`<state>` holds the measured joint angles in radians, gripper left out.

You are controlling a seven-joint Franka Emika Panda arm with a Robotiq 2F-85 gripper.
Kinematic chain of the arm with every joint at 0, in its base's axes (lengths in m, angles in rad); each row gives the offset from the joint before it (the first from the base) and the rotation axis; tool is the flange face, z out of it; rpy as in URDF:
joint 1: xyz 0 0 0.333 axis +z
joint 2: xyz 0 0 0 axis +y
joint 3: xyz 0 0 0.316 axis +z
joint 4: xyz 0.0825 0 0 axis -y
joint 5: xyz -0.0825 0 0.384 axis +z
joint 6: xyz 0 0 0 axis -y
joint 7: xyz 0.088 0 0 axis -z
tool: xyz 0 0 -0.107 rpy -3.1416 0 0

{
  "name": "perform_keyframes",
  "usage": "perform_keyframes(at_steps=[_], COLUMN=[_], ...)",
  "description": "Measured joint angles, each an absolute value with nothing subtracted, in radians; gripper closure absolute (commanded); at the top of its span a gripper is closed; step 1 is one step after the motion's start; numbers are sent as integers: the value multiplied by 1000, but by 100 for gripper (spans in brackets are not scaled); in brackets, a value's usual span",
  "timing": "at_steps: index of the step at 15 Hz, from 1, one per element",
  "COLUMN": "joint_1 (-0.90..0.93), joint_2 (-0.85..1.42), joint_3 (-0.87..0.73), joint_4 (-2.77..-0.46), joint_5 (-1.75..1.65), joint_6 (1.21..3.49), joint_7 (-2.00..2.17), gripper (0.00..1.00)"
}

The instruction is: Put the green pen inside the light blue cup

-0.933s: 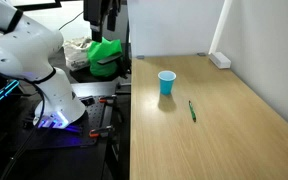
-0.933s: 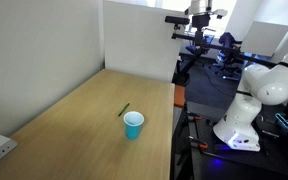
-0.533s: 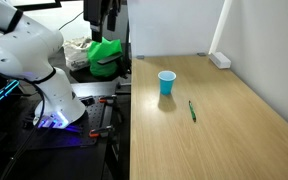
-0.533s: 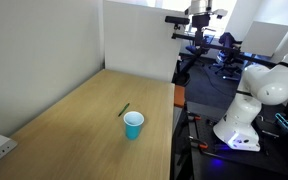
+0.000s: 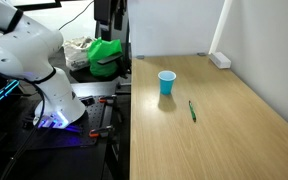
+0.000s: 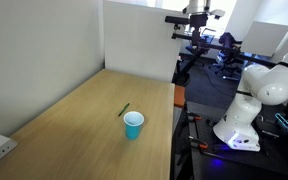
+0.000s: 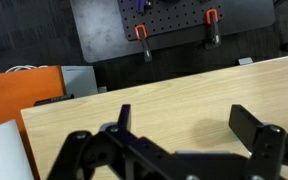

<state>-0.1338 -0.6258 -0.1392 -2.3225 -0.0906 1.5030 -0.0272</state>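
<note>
Wooden table, green pen well apart from tool

The light blue cup stands upright with its mouth open to approach from above. The green pen lies near it, not touching, with bare table on every side. A white panel and a power strip bound the table's edges.

The fingers run off the wrist view's bottom edge.
</note>
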Motion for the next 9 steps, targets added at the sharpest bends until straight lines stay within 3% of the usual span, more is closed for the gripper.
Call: perform_keyframes(at_steps=[9], joint_1=[-130], joint_2=[-553], joint_3=[-79], joint_4=[-2323], joint_5=[-16], joint_6=[1659], joint_7=[131], gripper=[0])
